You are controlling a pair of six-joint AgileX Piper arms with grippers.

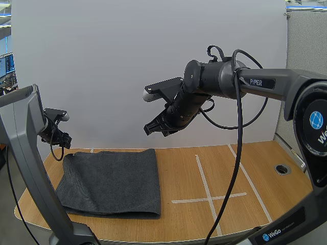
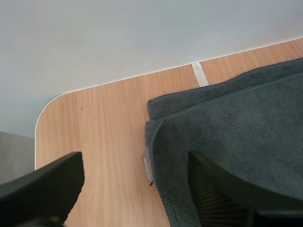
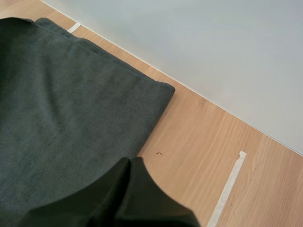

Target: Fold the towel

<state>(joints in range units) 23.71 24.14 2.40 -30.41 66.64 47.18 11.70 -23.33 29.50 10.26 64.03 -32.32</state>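
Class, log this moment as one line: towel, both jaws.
towel: folded, flat on table | left jaws: open, over towel's far left corner | right jaws: shut, empty, raised near towel's far right corner

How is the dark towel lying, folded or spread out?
Folded. The towel lies on the table with two stacked edges at its far corner and a rounded fold along one side.

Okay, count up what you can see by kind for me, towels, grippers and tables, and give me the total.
Towel: 1, dark grey, folded
Grippers: 2, the left gripper open, the right gripper shut
Table: 1, wooden
Total: 4
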